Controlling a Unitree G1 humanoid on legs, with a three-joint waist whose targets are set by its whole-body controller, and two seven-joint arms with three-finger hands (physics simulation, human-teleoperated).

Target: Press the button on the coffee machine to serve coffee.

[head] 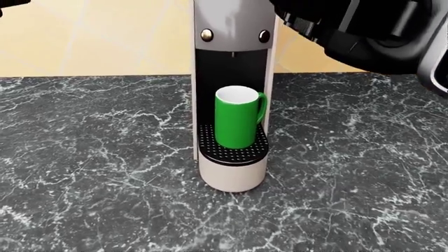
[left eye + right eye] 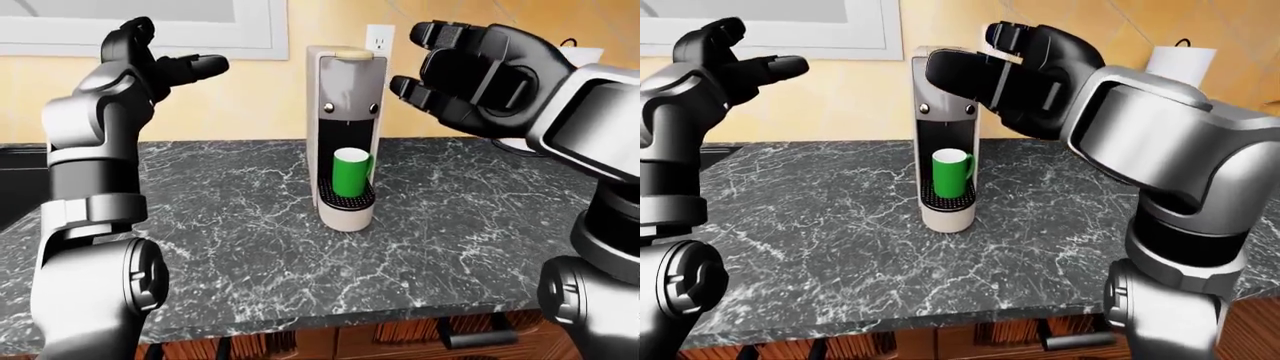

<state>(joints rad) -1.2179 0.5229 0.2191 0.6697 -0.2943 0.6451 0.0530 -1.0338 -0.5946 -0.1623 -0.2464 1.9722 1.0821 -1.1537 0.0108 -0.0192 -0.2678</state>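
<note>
Both hands spread, nothing touched yet
Coffee machine [image 2: 346,135] mid-counter [image 2: 480,225] looks tall and tippy; I'd press its top button [image 2: 352,54] softly with my right hand [image 2: 470,75], left hand [image 2: 160,64] idle.

All three cameras are looking out from the robot's head toward the coffee machine [image 2: 346,135] on the marble counter [image 2: 240,225]. The left-eye and right-eye views are looking down at it from farther off (slightly offset sideways), taking in both raised arms. The head view is looking down from closer, sharing only the machine's lower half and green mug [image 1: 238,115].
</note>
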